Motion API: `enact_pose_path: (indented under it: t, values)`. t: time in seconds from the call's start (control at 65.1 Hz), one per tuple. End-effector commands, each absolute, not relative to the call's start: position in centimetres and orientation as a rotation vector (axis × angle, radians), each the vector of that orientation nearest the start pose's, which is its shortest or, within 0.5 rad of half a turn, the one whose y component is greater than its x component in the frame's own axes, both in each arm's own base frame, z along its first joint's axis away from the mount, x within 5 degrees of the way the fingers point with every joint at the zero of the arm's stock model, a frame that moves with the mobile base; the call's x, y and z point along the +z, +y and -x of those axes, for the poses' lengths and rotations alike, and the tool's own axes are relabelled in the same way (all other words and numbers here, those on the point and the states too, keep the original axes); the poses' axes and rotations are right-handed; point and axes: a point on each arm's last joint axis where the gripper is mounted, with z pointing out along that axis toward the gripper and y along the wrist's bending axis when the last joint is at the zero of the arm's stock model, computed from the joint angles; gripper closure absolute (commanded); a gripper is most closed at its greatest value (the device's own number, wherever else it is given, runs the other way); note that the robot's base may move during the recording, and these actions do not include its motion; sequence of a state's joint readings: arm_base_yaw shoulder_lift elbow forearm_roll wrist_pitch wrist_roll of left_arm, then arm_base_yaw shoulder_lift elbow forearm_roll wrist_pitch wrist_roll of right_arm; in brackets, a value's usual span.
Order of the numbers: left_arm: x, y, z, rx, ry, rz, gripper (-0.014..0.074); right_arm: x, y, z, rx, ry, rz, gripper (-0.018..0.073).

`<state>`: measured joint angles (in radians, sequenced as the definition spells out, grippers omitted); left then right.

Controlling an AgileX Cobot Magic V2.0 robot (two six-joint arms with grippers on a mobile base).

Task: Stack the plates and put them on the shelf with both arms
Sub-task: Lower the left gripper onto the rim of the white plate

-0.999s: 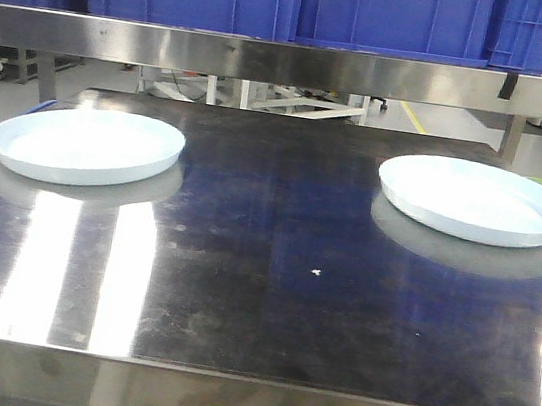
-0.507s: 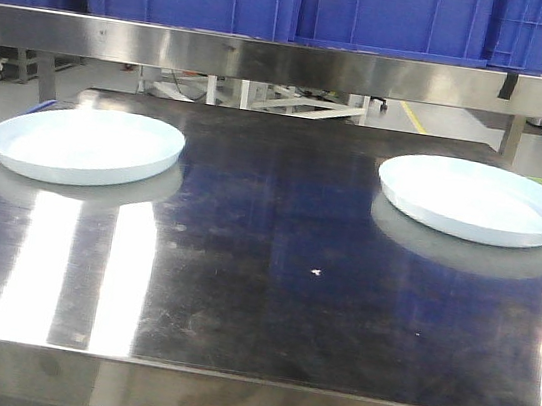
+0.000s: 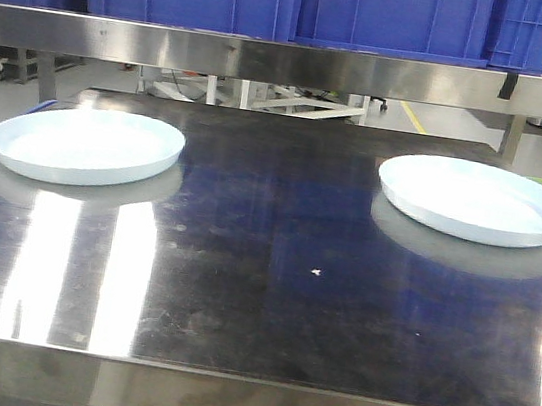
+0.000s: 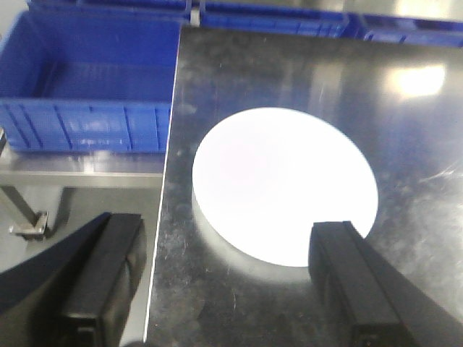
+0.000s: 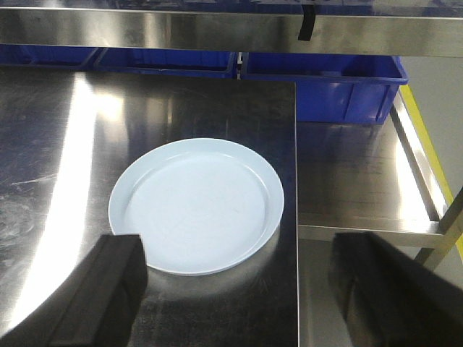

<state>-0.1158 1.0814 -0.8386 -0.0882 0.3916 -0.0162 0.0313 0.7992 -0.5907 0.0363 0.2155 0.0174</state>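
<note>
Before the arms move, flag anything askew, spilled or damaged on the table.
Nothing serious. The left plate and right plate lie flat, whole and empty on the table; only a tiny white speck lies mid-table.

Open steel tabletop [image 3: 272,264] ran between the left plate [image 3: 85,145] and the right plate [image 3: 475,199], which sat well apart, each near a side edge. A steel shelf rail [image 3: 291,62] bearing blue crates [image 3: 389,13] closed off the space above the rear. The left gripper [image 4: 231,285] and right gripper [image 5: 249,293], fingers spread wide, each hung over its plate's near rim without touching it.
</note>
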Motion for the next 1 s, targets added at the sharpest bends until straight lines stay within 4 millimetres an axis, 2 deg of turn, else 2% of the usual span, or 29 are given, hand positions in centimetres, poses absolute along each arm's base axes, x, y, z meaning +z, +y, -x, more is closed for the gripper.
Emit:
enact_pose_path:
  t: [0.0, 0.2, 0.584, 0.768, 0.983]
  values:
    - [33.9, -3.2, -24.1, -0.188, 2.013, -0.015, 0.007, 33.5, 0.5, -17.1, 0.058, 1.775, -0.014, -0.0064]
    - [32.5, -3.6, -27.2, -0.18, 2.029, -0.008, 0.007, 33.5, 0.5, -17.1, 0.058, 1.775, -0.014, -0.0064]
    - [32.5, -4.5, -34.8, -0.177, 2.095, -0.017, 0.007, 33.3, 0.5, -17.0, 0.058, 1.802, -0.013, -0.0064]
    - [30.8, -4.9, -38.1, -0.165, 2.162, -0.029, 0.007, 33.0, 0.5, -17.0, 0.058, 1.833, -0.013, -0.0064]
    - [28.4, -4.7, -40.3, -0.141, 2.214, -0.028, 0.007, 33.0, 0.5, -17.0, 0.058, 1.831, -0.013, -0.0064]
